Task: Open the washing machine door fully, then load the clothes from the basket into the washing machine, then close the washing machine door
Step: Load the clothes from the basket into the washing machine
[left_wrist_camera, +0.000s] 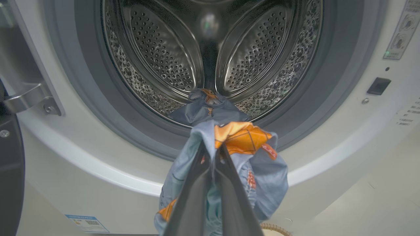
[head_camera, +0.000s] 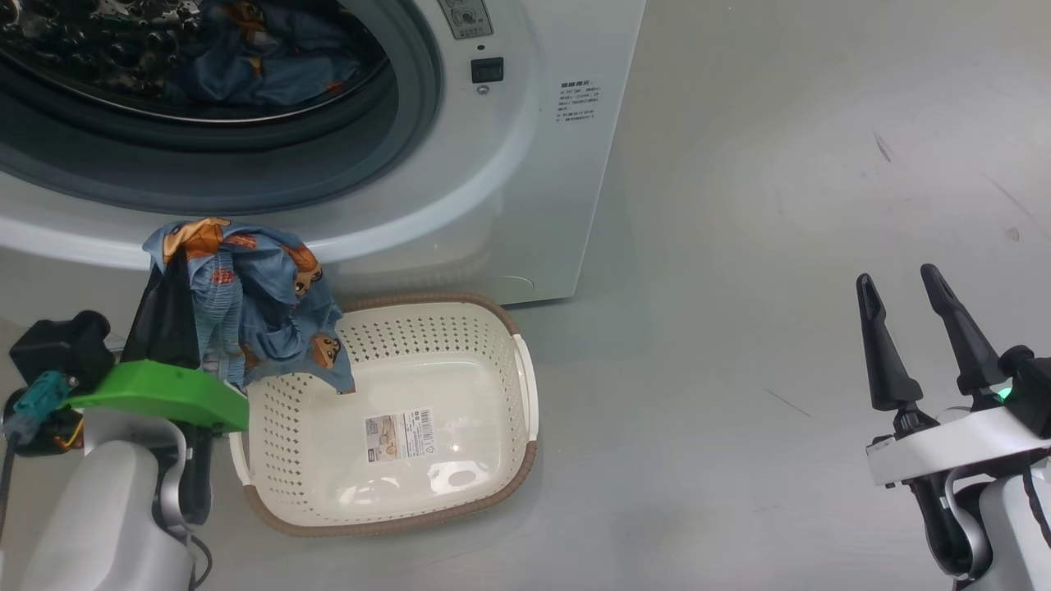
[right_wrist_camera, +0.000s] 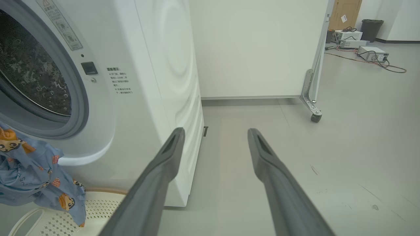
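Along the left wrist view, the left gripper point(left_wrist_camera: 214, 152) had its two dark fingers pressed together on a blue garment point(left_wrist_camera: 259, 164) with orange print, which bunched around them and hung below; it was raised in front of the washing machine point(left_wrist_camera: 98, 170), level with the lower lip of the grey gasket point(left_wrist_camera: 98, 111); a second garment point(left_wrist_camera: 210, 109) lay at the bottom front of the steel drum point(left_wrist_camera: 164, 59); the washing machine door point(left_wrist_camera: 10, 170) stood swung open at the left edge, beside its metal hinge point(left_wrist_camera: 29, 98); a blue label point(left_wrist_camera: 87, 223) sat low on the front.

From the head view, the held cloth draped over the far-left corner of the basket point(head_camera: 525, 386), which stood on the floor point(head_camera: 780, 246) just before the machine; its inside held nothing but the barcode sticker point(head_camera: 400, 435); the right gripper point(head_camera: 897, 275) was well apart at the lower right, fingers spread wide and gripping nothing.

Through the right wrist view, those parted fingers pointed past the machine's right side toward a white wheeled partition point(right_wrist_camera: 256, 49); the hanging garment and a basket corner showed at lower left.
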Controlling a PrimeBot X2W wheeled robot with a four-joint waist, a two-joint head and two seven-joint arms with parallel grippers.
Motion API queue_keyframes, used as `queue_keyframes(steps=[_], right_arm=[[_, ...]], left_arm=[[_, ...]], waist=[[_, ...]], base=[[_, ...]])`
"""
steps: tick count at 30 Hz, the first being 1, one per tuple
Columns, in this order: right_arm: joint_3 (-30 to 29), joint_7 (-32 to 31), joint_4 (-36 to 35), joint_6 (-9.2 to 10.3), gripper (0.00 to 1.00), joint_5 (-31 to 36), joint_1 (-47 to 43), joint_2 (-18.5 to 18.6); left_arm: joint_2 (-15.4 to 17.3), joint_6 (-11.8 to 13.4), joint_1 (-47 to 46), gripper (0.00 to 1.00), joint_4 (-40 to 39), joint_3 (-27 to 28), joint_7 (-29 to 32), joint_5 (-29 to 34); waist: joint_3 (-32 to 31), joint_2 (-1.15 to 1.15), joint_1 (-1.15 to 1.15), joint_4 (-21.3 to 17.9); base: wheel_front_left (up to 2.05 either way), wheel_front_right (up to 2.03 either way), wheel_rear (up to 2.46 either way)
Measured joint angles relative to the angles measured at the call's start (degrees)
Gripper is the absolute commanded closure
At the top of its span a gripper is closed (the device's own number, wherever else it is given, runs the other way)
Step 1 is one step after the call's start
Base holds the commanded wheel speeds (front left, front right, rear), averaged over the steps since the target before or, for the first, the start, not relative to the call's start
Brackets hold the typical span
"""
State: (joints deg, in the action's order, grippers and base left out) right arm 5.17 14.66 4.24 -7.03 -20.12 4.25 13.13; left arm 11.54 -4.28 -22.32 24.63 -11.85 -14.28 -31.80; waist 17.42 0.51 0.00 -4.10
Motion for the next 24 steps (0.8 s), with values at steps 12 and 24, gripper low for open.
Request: queue_keyframes(steps=[12, 24], right_arm=[[-0.11, 0.00, -0.34, 0.00, 0.00, -0.01, -0.45, 0.20], [0.49, 0.00, -0.69, 0.00, 0.00, -0.03, -1.04, 0.25]], left_arm=[[-3.08, 1.82, 8.34, 1.00, -8.46, 2.32, 0.00, 4.92], [-6.02, 1.85, 10.04, 1.00, -13.58, 4.48, 0.00, 6.01]], waist=[[-0.40, 0.00, 0.00, 0.14], [-0.19, 0.00, 0.00, -0.18]], base=[[0.00, 0.00, 0.00], [0.00, 0.00, 0.00]])
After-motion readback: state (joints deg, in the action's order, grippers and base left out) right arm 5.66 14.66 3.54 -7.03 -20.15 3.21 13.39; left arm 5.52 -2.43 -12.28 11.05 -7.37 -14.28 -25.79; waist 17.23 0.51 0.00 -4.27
